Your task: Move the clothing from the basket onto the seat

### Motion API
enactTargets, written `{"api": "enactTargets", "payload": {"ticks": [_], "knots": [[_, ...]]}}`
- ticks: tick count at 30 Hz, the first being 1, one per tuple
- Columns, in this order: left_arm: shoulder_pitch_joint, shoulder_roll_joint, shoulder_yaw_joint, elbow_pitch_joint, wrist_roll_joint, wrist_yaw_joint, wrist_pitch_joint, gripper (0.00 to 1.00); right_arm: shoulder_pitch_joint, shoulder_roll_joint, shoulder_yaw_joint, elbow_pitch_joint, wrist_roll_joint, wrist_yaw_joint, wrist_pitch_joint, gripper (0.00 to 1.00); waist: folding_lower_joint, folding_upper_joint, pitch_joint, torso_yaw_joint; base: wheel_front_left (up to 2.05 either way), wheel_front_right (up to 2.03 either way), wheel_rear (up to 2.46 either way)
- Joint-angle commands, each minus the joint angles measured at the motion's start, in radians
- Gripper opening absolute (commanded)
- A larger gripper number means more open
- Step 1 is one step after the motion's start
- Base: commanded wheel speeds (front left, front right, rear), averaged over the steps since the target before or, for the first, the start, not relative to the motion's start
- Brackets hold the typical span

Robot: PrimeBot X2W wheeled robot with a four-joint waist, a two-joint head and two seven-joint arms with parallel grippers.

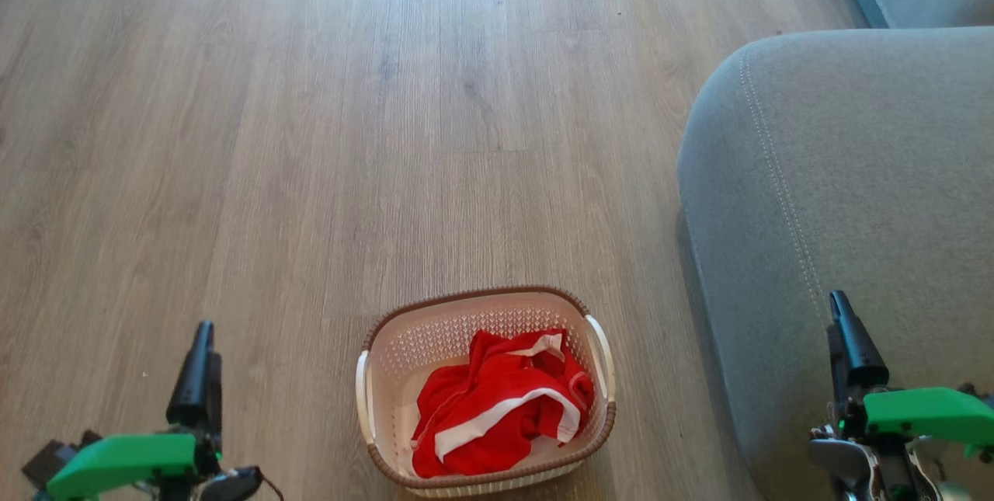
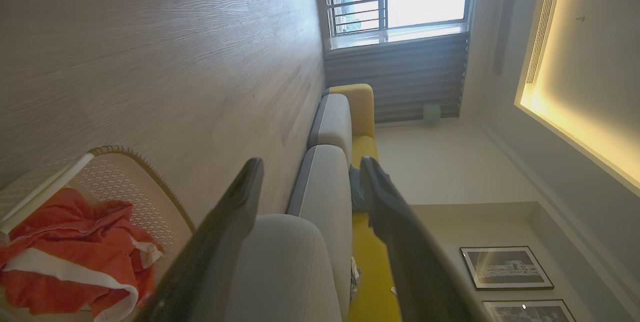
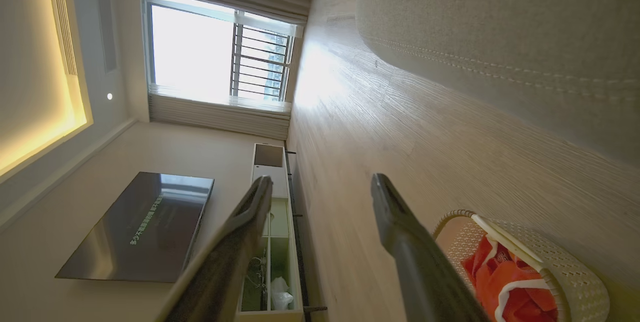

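Left hand pose: the left hand (image 1: 203,334) is low and well to the left of the basket (image 1: 474,297). Its dark fingers (image 2: 235,212) point forward, level over the floor (image 1: 388,97).
Left hand state: released. The two fingers stand wide apart with nothing between them.
Right hand pose: the right hand (image 1: 840,307) is well to the right of the basket, over the near edge of the seat (image 1: 839,175), with its fingers pointing forward.
Right hand state: released. The jaws are spread and empty, touching nothing.
Basket: one, upright on the floor between the two hands. It is cream with a brown rim and perforated walls.
Handles: two white handles (image 1: 602,353), one on each side of the basket.
Clothing: the clothing (image 1: 497,400) is a single crumpled red heap with white bands, lying inside the basket towards its near right part. I cannot tell how many garments are in the heap.
Seat: one grey cushion with a rounded corner and a line of light stitching. It stands just right of the basket without touching it, and its top is bare.
Hands counted: two, neither touching the basket or the clothing.
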Motion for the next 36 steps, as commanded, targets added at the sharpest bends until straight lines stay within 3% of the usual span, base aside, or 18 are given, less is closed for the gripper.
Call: {"api": "enactTargets", "payload": {"ticks": [1, 13, 14, 26, 32, 36], "knots": [[-0.059, 0.009, 0.021, -0.045, 0.023, -0.003, -0.012, 1.0, -0.05, -0.006, 0.0, -0.046, -0.032, 0.0, -0.012, 1.0, 0.0, 0.0, 0.0, 0.0, 0.0, 0.0, 0.0], [-0.076, 0.01, 0.044, -0.115, 0.152, -0.004, -0.047, 1.0, -0.064, -0.008, -0.006, -0.148, -0.222, 0.0, -0.047, 1.0, 0.0, 0.0, -0.003, 0.008, 0.0, 0.0, 0.0], [-0.077, 0.01, 0.032, -0.2, 0.284, 0.021, -0.076, 1.0, -0.062, -0.009, 0.029, -0.199, -0.382, 0.0, -0.076, 1.0, 0.0, 0.0, -0.01, 0.013, 0.0, 0.0, 0.0], [-0.074, 0.011, -0.037, -0.331, 0.512, 0.128, -0.108, 1.0, -0.06, -0.01, 0.057, -0.251, -0.592, 0.0, -0.109, 1.0, 0.0, 0.0, -0.011, 0.019, 0.0, 0.0, 0.0], [-0.075, 0.012, -0.085, -0.38, 0.633, 0.16, -0.126, 1.0, -0.059, -0.011, 0.073, -0.268, -0.686, 0.0, -0.127, 1.0, 0.0, 0.0, -0.01, 0.021, 0.0, 0.0, 0.0], [-0.079, 0.012, -0.114, -0.415, 0.71, 0.221, -0.138, 1.0, -0.058, -0.012, 0.079, -0.275, -0.744, 0.0, -0.138, 1.0, 0.0, 0.0, -0.009, 0.021, 0.0, 0.0, 0.0]]}}
